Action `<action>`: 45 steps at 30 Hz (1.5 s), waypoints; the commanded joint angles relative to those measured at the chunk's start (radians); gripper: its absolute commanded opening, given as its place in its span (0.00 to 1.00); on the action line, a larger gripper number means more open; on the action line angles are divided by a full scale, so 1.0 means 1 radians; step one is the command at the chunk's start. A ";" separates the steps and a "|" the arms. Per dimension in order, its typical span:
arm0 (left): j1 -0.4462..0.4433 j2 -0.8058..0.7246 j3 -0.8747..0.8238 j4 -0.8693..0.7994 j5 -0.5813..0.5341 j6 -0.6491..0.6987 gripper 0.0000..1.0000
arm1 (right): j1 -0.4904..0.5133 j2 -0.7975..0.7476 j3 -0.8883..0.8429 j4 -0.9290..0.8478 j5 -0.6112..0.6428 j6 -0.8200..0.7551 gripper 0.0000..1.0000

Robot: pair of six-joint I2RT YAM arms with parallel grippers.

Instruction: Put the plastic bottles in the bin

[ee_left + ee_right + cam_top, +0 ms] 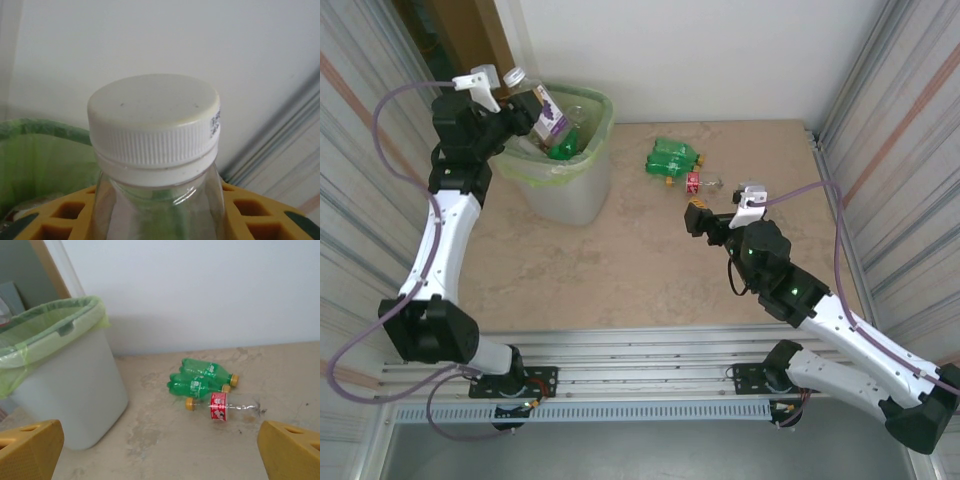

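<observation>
Ribbed white cap (154, 125) tops a smooth clear bottle (159, 210), clamped in the left gripper (160, 222); overhead, its purple label hangs over the translucent green-lined bin (582, 195). Rightward, two crumpled green bottles (197, 382) and a red-labelled clear one (225, 406) lie on the mottled beige table (620, 270), seen from the right wrist between the right gripper's (160, 450) wide-apart fingers.

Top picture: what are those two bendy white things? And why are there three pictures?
They are robot arms tidying bottles away. The top picture looks down from above. The other two come from little cameras on each wrist, so you see the yellow fingers up close. The left fingers grip a clear bottle with a white cap, right at the bin. The right fingers are open and empty. On the table lie two green bottles and a red-labelled bottle.
</observation>
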 commanded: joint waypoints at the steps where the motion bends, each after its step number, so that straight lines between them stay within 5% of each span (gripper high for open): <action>1: 0.021 0.059 0.078 -0.046 -0.011 0.029 0.17 | -0.008 -0.009 0.000 -0.038 0.029 0.042 0.98; 14: 0.037 0.208 0.197 -0.226 -0.029 0.110 0.27 | -0.016 0.039 0.026 -0.087 0.047 0.069 0.98; 24: 0.038 0.185 0.185 -0.298 -0.133 0.164 0.62 | -0.020 0.047 0.033 -0.101 0.034 0.070 0.98; 31: 0.037 0.133 0.173 -0.326 -0.212 0.206 0.73 | -0.020 0.044 0.036 -0.108 0.013 0.065 0.97; 40: 0.034 0.018 0.099 -0.291 -0.231 0.217 0.75 | -0.021 0.036 0.033 -0.100 0.019 0.064 0.97; 45: -0.020 -0.007 0.085 -0.308 -0.230 0.280 0.67 | -0.020 0.047 0.040 -0.105 0.012 0.073 0.98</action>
